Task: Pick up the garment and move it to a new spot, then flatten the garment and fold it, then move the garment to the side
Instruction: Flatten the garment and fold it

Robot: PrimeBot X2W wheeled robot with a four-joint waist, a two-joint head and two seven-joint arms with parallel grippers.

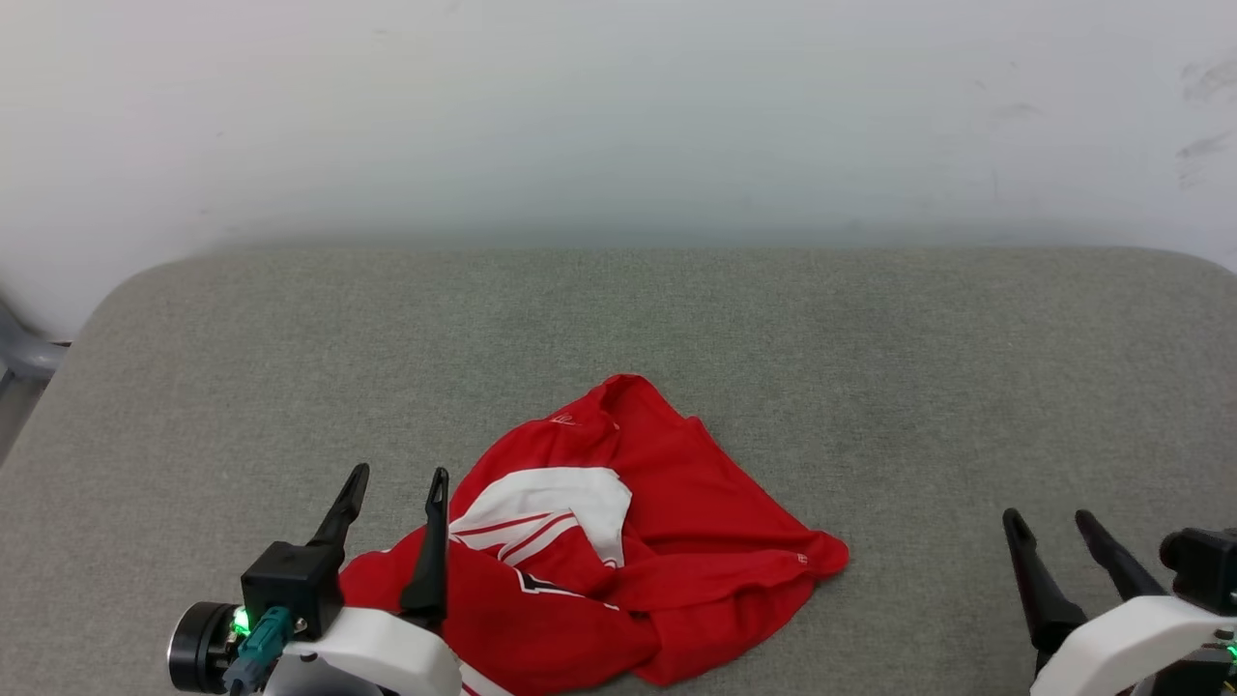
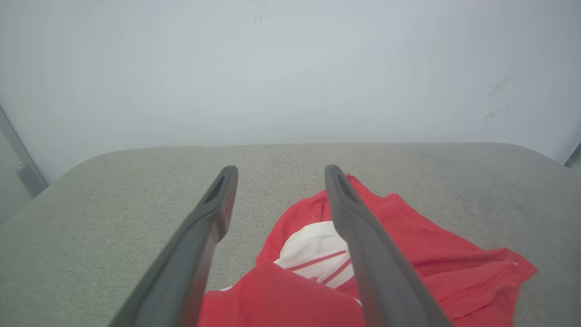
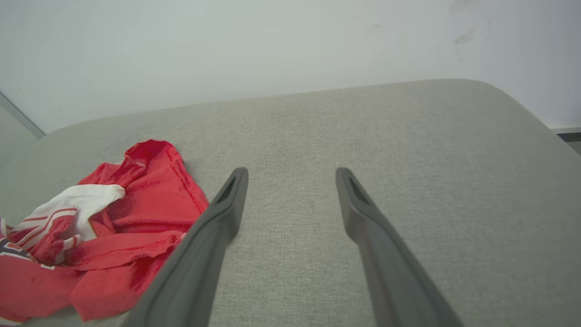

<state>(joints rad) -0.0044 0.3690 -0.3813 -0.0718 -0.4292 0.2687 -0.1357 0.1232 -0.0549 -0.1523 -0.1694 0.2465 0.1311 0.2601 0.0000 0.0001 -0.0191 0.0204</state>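
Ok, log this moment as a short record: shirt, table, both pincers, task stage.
shirt: red, crumpled in a heap near the table's front edge, white sleeve end on top
table: grey fabric top, rounded corners
left pincer: open, at the shirt's left edge, gripping nothing
right pincer: open, over bare table, well apart from the shirt
task stage: shirt not yet flattened or folded

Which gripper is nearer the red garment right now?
The left gripper: it sits open at the garment's left edge, while the right gripper is apart from it, over bare grey padding.
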